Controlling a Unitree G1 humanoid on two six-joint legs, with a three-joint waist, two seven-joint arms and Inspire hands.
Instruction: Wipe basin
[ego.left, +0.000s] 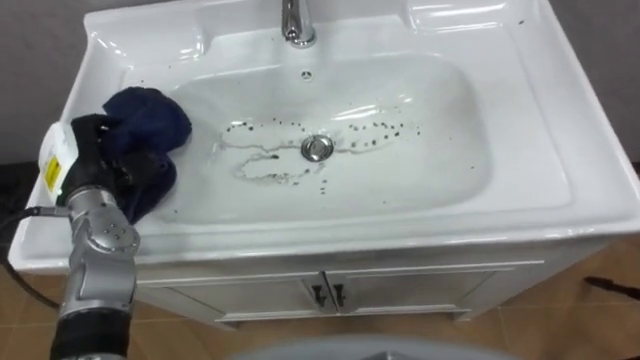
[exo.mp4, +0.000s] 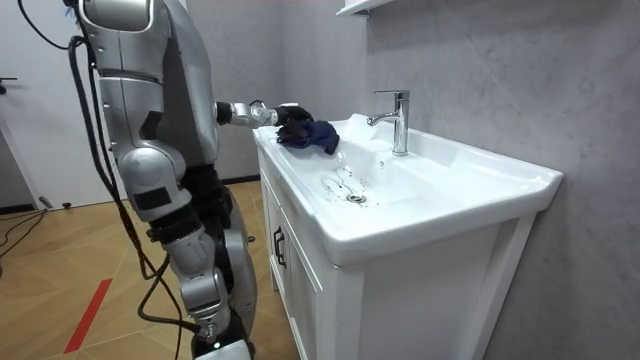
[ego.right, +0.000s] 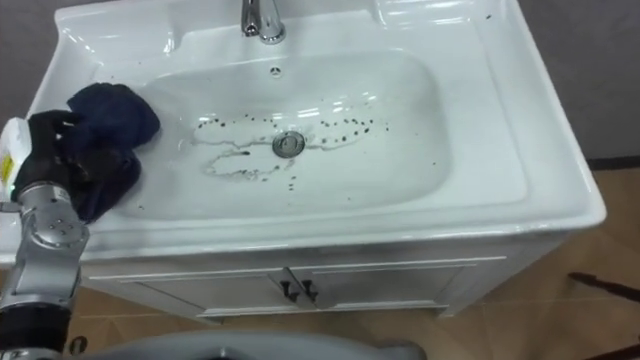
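The robot is standing upright in front of a white basin (ego.left: 525, 130) that is sitting on a white cabinet (ego.left: 420, 285) against a grey wall. It is reaching its left arm out over the basin's left rim. The left hand (ego.left: 98, 152) is resting there on a bunched dark blue cloth (ego.left: 152, 112). Its fingers (ego.left: 88, 128) seem to be curling into the folds and clamping on them, though black fingers on dark cloth are hard to separate. The cloth is lying half on the rim and half down the bowl's left slope, well apart from the drain (ego.left: 317, 148).

Dark specks (ego.left: 385, 128) are scattering in an arc around the drain, and a thin looping smear (ego.left: 255, 168) is trailing off to its left. The chrome faucet (ego.left: 295, 25) is standing at the back edge, in line with the drain.
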